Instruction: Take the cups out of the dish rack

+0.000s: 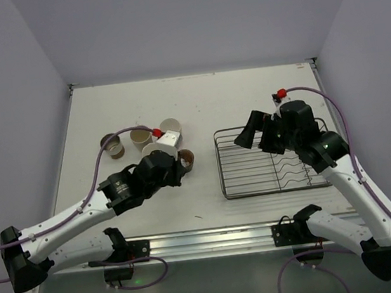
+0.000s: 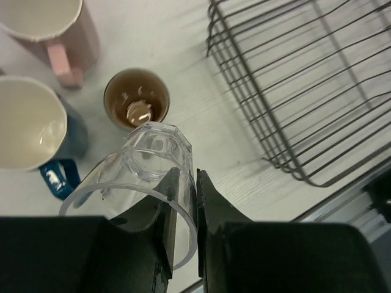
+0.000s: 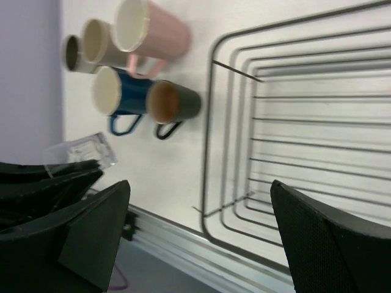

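Five handled ceramic mugs (image 3: 134, 91) cluster on the white tabletop (image 3: 177, 159) left of the dark wire dish rack (image 3: 208, 122), the beige pair half hidden; your left tool (image 2: 186, 183) pinches the rim of a clear faceted tumbler (image 2: 153, 152) beside the brown mug (image 2: 136, 97); your right tool (image 3: 200, 201) gapes wide, holding nothing, above the rack.

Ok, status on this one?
Left fingers shut on clear glass. Right fingers open above dish rack. Rack shows no cups; five mugs on table. Nothing blocking.

pincer (image 2: 188, 183) pinching clear glass (image 2: 156, 149), rack (image 2: 300, 177) beside
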{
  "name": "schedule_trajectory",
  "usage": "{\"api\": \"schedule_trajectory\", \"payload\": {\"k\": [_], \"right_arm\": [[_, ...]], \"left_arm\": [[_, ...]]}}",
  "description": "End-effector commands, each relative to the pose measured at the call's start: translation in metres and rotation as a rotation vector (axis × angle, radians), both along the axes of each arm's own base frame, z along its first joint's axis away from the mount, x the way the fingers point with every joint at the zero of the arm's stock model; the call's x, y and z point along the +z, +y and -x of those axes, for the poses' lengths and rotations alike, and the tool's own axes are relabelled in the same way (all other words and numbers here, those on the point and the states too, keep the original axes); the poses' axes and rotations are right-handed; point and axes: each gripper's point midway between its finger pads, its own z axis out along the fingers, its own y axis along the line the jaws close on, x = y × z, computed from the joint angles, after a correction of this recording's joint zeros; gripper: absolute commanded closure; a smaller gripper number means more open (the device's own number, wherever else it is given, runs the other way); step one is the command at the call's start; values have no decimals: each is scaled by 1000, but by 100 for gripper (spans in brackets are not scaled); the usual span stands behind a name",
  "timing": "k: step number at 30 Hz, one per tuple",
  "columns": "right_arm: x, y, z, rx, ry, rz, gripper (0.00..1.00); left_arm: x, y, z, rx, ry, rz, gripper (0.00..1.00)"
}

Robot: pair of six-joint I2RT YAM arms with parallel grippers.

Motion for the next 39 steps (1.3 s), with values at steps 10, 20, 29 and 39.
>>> {"api": "schedule_trajectory", "payload": {"k": [10, 20, 29, 39], "right_arm": [[-7, -52, 8, -130, -29, 226, 1], [-19, -54, 18, -112, -24, 225, 1], [-30, -50, 17, -94, -10, 222, 1], [-40, -43, 14, -69, 2, 210, 1]], "left_arm": [[-118, 55, 23, 217, 257, -242, 100], [-152, 53, 8, 198, 335, -273, 100], [-160, 45, -5, 168, 367, -298, 100], [-162, 52, -9, 208, 353, -318, 44]]}}
